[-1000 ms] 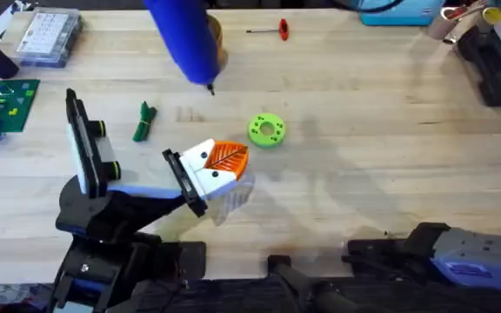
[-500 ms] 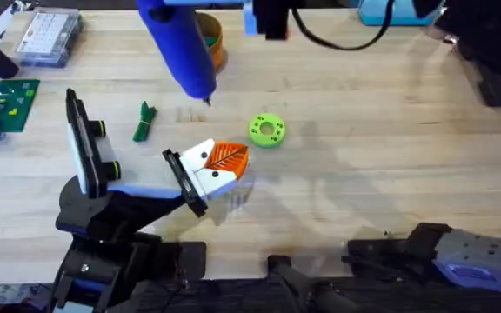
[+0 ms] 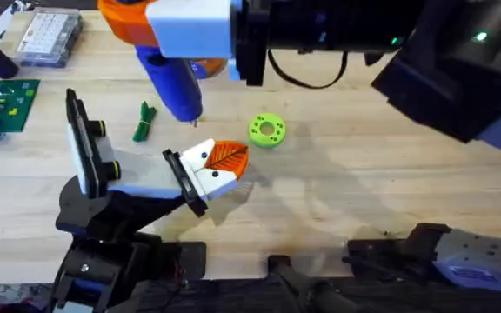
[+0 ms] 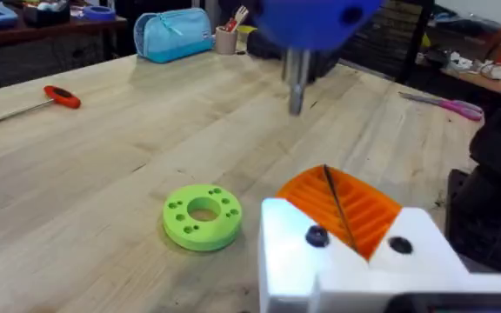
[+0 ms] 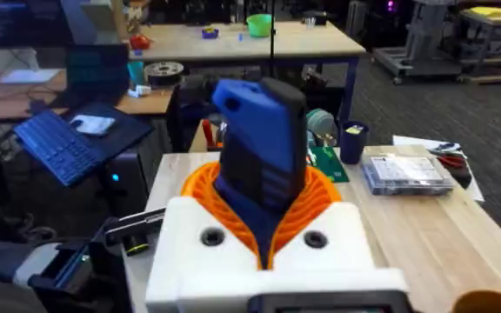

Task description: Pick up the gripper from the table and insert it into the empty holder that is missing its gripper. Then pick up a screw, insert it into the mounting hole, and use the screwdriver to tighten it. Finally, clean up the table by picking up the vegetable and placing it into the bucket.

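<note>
We see the right gripper (image 3: 168,35) reaching across the far side of the table (image 3: 390,165), its orange pads clenched tight around the blue screwdriver (image 3: 170,85). The metal bit points down just above the white and orange gripper (image 3: 216,167), which sits on the black holder (image 3: 183,183) near the front edge. The green vegetable (image 3: 144,122) lies flat beside the tall white plate (image 3: 83,156). The bucket (image 3: 207,66) peeks out behind the screwdriver. A lime-green ring (image 3: 267,130) rests close by. The right half of the table has lots of open room. We cannot read any writing. The left claw stands closed.
</note>
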Robot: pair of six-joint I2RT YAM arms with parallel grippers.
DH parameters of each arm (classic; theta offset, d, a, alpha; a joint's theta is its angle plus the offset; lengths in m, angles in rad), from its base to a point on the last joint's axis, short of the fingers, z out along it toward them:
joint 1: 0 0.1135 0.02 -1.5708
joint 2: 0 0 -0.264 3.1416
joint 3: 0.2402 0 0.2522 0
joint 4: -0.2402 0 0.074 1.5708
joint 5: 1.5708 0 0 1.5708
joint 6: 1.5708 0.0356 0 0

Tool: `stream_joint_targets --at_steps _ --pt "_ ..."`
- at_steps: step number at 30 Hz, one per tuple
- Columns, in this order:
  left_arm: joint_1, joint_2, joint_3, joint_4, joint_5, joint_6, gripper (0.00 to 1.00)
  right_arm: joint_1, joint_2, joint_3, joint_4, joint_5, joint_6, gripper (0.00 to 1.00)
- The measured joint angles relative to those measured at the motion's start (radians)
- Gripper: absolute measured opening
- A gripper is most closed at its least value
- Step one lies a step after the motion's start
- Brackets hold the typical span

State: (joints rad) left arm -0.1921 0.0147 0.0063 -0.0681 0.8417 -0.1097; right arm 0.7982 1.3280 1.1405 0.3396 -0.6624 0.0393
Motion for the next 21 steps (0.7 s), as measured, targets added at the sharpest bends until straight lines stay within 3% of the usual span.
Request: stream_joint_targets --at_steps 21 --pt "0.000 0.000 0.000 0.000 0.000 0.000 0.015 0.026 -0.061 -0.105 0.010 0.004 0.019 0.027"
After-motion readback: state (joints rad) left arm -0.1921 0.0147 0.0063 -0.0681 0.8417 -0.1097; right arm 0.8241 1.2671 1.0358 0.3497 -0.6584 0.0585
